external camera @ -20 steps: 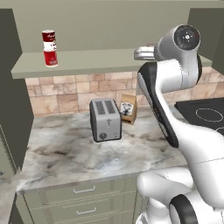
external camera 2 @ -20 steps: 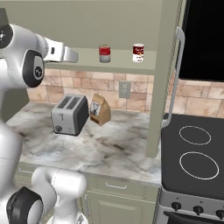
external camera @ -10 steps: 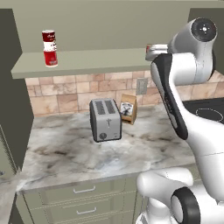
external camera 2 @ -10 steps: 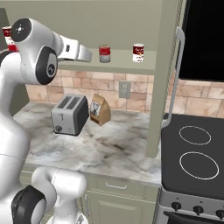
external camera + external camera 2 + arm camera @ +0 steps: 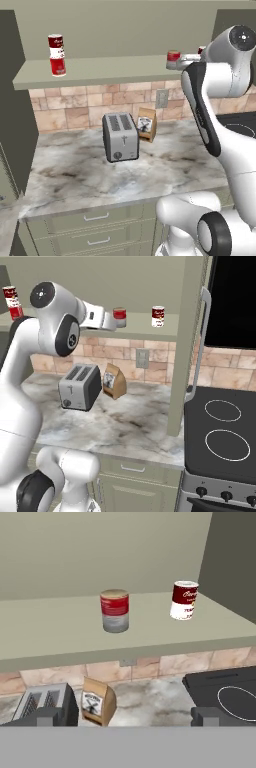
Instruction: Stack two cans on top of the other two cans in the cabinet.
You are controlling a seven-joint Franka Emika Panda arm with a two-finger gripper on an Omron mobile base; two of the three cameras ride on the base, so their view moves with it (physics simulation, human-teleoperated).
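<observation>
You are in the reach phase: the gripper (image 5: 119,325) is raised to shelf height in front of the cabinet (image 5: 170,336), its jaws spread as wide as they go and holding nothing. In the hand view the two loose cans stand apart on the shelf: the can with the greyish lower half (image 5: 115,610) almost straight ahead, and the can with the white lower half (image 5: 184,600) off to its right near the dark side panel. Far along the shelf at its other end, the left base view shows a stacked pair of cans (image 5: 56,55), so one stack looks done already, though you cannot tell from here where the fourth base can would be. Your next move, as I judge it, is to push forward onto the greyish can, centre it between the fingers (image 5: 49,717), and close around its middle; keep level, since the can is upright and a nudge could tip it
</observation>
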